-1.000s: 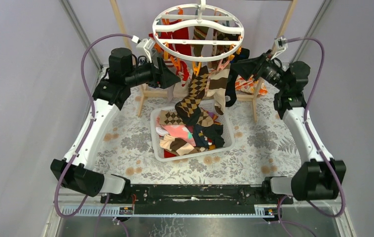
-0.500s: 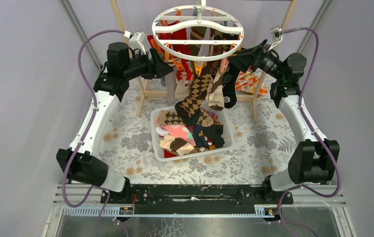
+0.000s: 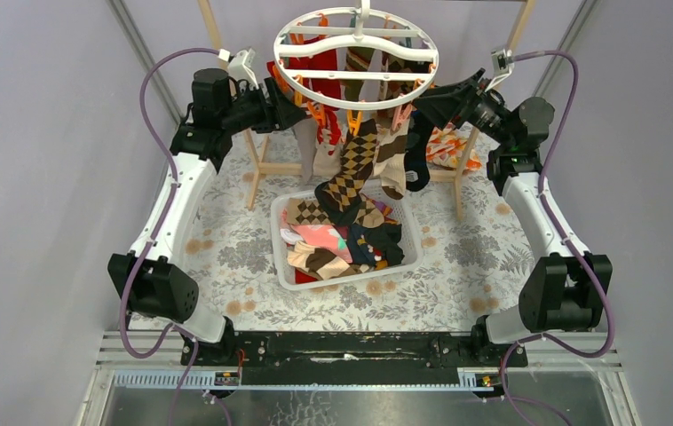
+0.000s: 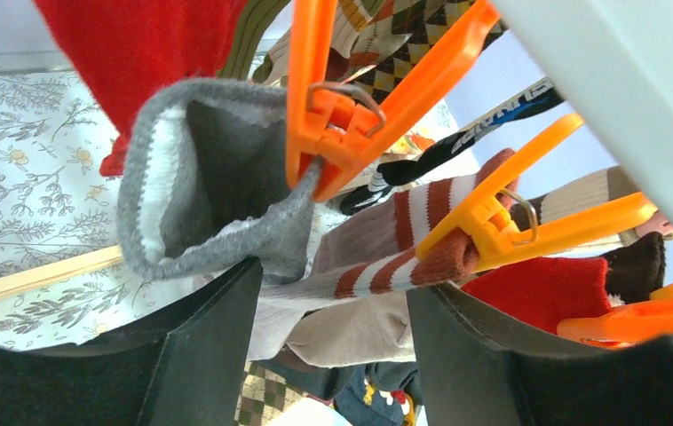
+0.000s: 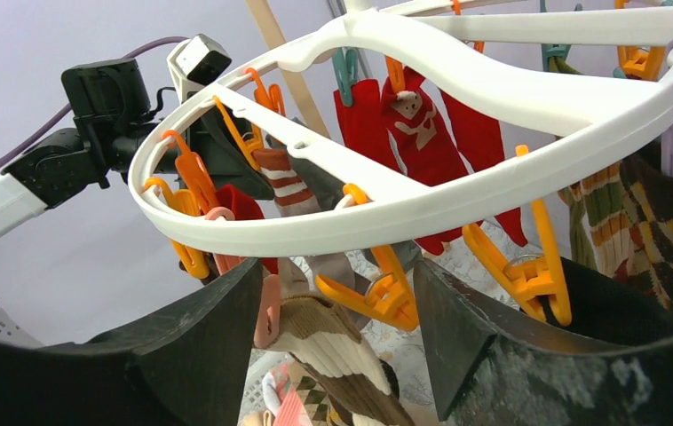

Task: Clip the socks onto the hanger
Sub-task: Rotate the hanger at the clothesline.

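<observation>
The white ring hanger (image 3: 356, 55) hangs at the back with orange clips and several socks clipped on it, among them an argyle sock (image 3: 351, 173) and red socks (image 3: 324, 62). My left gripper (image 3: 293, 108) is open and empty at the ring's left rim. In the left wrist view its jaws (image 4: 333, 302) stand just below a grey sock (image 4: 217, 195) in an orange clip (image 4: 342, 133) and a brown-striped sock (image 4: 404, 240). My right gripper (image 3: 423, 102) is open and empty at the right rim. In the right wrist view its jaws (image 5: 337, 293) flank a brown-and-cream sock (image 5: 333, 342) and an orange clip (image 5: 377, 293) under the ring (image 5: 422, 204).
A white basket (image 3: 351, 282) holding several loose socks sits on the floral cloth below the hanger. The wooden rack frame (image 3: 262, 164) stands behind it. An orange-and-white floral cloth (image 3: 447, 146) hangs at the right under my right arm.
My left arm has moved back, bringing its gripper to the ring's left rim. My right gripper rose slightly toward the right rim. The hanging socks swayed a little.
</observation>
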You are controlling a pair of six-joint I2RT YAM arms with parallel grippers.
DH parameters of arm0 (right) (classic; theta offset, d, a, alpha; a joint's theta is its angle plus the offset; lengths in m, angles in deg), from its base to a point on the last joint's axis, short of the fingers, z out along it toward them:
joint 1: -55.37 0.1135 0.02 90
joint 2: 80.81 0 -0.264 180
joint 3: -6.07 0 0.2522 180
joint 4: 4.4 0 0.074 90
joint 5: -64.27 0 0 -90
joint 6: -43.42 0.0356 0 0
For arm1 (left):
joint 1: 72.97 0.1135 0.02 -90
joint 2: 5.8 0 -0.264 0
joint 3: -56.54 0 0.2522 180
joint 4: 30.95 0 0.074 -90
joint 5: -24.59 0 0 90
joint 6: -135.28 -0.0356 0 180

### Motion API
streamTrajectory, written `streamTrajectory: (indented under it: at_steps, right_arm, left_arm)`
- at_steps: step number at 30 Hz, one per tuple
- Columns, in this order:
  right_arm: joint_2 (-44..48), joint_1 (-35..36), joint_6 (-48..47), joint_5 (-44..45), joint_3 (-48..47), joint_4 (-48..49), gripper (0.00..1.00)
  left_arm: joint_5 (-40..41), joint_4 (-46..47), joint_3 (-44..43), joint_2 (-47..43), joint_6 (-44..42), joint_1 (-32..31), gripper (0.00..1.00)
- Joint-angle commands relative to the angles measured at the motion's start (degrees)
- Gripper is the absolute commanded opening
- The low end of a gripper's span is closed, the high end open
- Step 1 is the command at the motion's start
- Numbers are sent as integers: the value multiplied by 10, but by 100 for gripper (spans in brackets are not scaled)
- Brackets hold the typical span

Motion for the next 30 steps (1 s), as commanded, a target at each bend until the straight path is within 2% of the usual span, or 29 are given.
streamTrajectory:
  at_steps: [1,7,13,16,20,24,30]
  right_arm:
    - [-5,-3,5,8,-7,45,68]
    - [-13,9,13,13,-7,69,68]
    - [8,60,-83,65,14,-5,66]
    - [28,73,-109,111,39,-4,57]
    - [75,87,-123,175,84,7,33]
    - [127,117,-155,240,107,-24,20]
    - [146,174,-180,292,84,-96,22]
  left_arm:
    - [-12,34,-20,4,6,12,66]
    - [-28,39,-23,-1,20,21,63]
    - [-38,43,-23,-6,27,22,61]
    - [-45,42,-23,-9,29,23,60]
    - [-56,41,-21,-19,33,29,60]
    - [-103,29,-21,-38,80,47,60]
    - [-122,-23,-27,-92,65,48,64]
